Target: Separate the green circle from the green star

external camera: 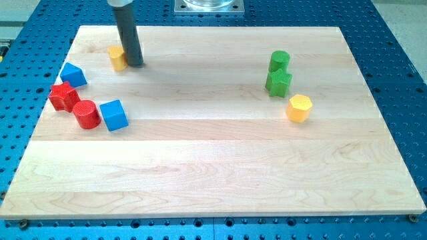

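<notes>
Dark rod (127, 30) cut off by view's top edge, arm above not visible. Small yellow block (117, 58) partly hidden behind rod nr my tip (135, 64), shape can't tell. Grey metal base plate (209, 6) cut by top edge. Light wooden board (213, 167) btm corners visible just above view's bottom.

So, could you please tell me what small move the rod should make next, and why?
Probably travel toward the view's right: my tip sits beside the yellow block at upper left, far from the green circle and green star, which touch.
</notes>
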Available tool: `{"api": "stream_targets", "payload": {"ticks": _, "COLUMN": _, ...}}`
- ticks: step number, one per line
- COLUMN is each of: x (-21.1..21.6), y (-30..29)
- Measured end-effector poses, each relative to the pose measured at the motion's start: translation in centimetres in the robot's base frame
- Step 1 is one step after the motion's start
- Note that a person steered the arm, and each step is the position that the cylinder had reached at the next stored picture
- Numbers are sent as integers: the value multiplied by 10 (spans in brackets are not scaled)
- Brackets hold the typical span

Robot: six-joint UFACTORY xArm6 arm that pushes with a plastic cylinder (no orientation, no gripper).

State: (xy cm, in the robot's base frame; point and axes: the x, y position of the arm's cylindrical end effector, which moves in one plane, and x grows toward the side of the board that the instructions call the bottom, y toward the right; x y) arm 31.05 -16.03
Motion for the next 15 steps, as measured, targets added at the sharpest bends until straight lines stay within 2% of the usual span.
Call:
{"api": "stream_targets", "payload": {"ticks": 1, "x": -12, "y": 45}}
{"api": "stream_targets", "payload": {"ticks": 2, "x": -43, "y": 149}}
{"api": "stream_targets", "payload": {"ticks": 3, "x": -42, "y": 266}}
{"api": "stream_targets", "payload": {"ticks": 4, "x": 8, "y": 328}}
{"api": "stream_targets", "payload": {"ticks": 5, "x": 20, "y": 328}}
{"api": "stream_targets", "payload": {"ticks": 6, "x": 52, "y": 385}}
{"api": "stream_targets", "payload": {"ticks": 7, "x": 73, "y": 354}}
{"api": "stream_targets", "payload": {"ticks": 8, "x": 30, "y": 302}}
{"api": "stream_targets", "payload": {"ticks": 10, "x": -15, "y": 149}}
{"api": "stream_targets", "payload": {"ticks": 11, "x": -6, "y": 122}}
{"api": "stream_targets", "payload": {"ticks": 14, "x": 75, "y": 124}}
{"api": "stream_targets", "payload": {"ticks": 15, "x": 50, "y": 110}}
